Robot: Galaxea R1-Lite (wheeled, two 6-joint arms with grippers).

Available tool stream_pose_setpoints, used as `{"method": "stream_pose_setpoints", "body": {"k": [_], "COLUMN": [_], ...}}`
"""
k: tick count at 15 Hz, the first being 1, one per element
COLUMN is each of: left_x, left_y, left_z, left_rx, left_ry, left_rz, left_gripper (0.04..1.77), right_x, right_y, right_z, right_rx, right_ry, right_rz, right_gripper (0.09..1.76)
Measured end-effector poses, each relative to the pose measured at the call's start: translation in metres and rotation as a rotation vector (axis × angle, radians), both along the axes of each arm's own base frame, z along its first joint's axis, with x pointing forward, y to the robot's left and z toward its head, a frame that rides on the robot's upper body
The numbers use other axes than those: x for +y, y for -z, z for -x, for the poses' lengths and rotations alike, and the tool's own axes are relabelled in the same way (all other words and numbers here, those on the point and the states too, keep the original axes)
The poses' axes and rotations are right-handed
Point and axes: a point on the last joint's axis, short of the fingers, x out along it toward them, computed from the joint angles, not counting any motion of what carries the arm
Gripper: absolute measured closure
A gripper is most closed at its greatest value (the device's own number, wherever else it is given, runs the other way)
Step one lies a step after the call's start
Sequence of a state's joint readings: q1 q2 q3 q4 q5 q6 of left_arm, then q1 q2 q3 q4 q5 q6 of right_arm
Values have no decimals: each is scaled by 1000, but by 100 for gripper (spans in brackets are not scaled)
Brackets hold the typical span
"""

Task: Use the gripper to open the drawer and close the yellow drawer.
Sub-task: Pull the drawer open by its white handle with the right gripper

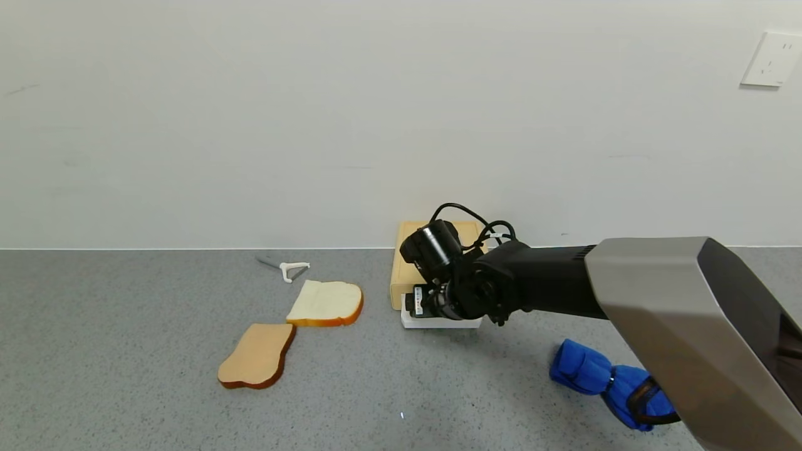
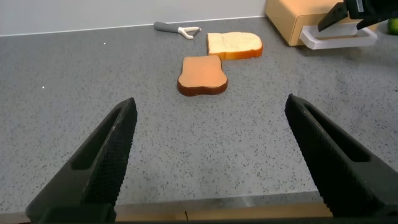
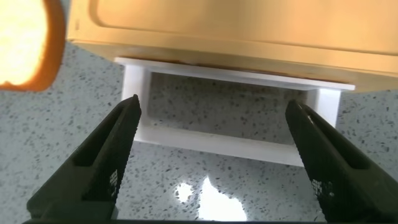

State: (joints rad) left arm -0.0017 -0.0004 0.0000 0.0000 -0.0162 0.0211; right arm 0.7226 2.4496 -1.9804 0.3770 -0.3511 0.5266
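The drawer (image 1: pixel 406 266) is a pale yellow-tan box against the wall, with its tray pushed in. Its white loop handle (image 1: pixel 442 323) lies on the table in front. My right gripper (image 1: pixel 432 312) is low over that handle. In the right wrist view it (image 3: pixel 212 104) is open, with one finger at each end of the handle (image 3: pixel 214 144) and neither touching it. The drawer front (image 3: pixel 236 31) is just beyond. My left gripper (image 2: pixel 211 155) is open and empty above bare table, far from the drawer (image 2: pixel 289 22). It is out of the head view.
Two bread slices (image 1: pixel 258 356) (image 1: pixel 327 303) lie left of the drawer, and a white peeler (image 1: pixel 289 269) lies near the wall. A blue padded thing (image 1: pixel 595 376) lies under my right arm. The grey table's front edge shows in the left wrist view (image 2: pixel 205 208).
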Motion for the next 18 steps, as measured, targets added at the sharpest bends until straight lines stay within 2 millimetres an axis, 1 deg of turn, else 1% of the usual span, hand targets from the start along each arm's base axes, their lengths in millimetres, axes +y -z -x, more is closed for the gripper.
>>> {"method": "stream_pose_setpoints", "body": {"k": [10, 14, 18], "left_x": [0, 0, 0], "left_y": [0, 0, 0], "left_z": [0, 0, 0], "left_rx": [0, 0, 0], "left_ry": [0, 0, 0], "left_rz": [0, 0, 0], "left_gripper": [9, 9, 9], "right_x": [-4, -2, 0], "right_y": [11, 17, 19], "right_z": [-8, -8, -5], "right_rx": [-1, 13, 27], "right_ry": [29, 25, 17], "right_rz": [10, 18, 25], "right_gripper": [14, 14, 14]}}
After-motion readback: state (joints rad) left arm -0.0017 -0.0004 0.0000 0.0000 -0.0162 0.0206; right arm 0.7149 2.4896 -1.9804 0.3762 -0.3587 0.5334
